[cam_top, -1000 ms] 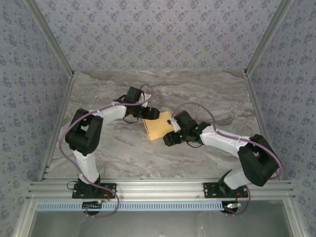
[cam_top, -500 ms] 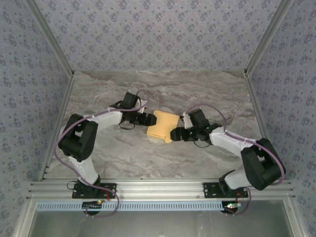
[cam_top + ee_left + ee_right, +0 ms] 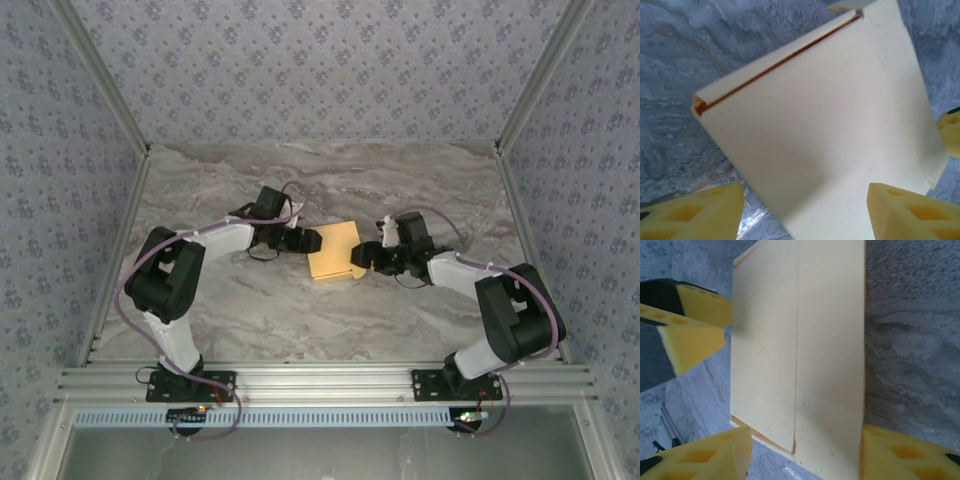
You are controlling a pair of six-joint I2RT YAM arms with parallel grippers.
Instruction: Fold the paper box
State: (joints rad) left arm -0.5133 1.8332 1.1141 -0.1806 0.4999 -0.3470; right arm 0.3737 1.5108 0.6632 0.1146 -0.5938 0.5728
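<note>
Bare marble table (image 3: 300,320) lies open on the near side of the paper box (image 3: 335,250), which sits mid-table, well clear of every edge. The left gripper (image 3: 306,240) straddles its left end, jaws spread, one pad (image 3: 700,210) off the card. The right gripper (image 3: 364,256) brackets its right end; whether it pinches the card is unclear.

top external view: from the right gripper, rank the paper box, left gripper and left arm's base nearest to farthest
From the right gripper:
1. paper box, right at its fingertips, on its left.
2. left gripper, at the opposite edge of the paper box.
3. left arm's base, far off at bottom left.
</note>
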